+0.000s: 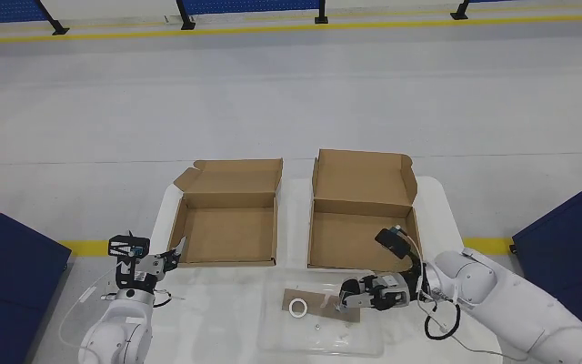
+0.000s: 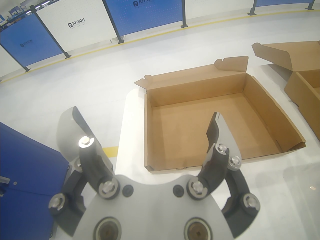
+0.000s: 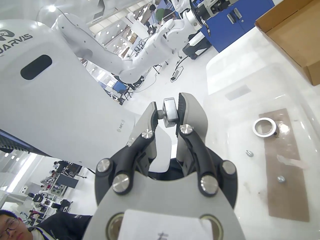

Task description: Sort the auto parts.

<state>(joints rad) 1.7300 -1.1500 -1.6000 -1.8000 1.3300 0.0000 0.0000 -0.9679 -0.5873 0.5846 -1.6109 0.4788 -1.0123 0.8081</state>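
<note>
Right gripper (image 3: 167,112) is pinched on a small metal stud (image 3: 170,116), at the clear tray (image 1: 273,341). In the tray we note a ring (image 3: 264,126) and small nuts (image 3: 249,153) by the brown pad (image 3: 285,188).

Our advice: grip firmly, rise clear of the tray wall, and release low inside the right box (image 1: 362,241).

Left gripper (image 2: 146,116) is spread wide, empty, beside the left box (image 2: 200,116).
</note>
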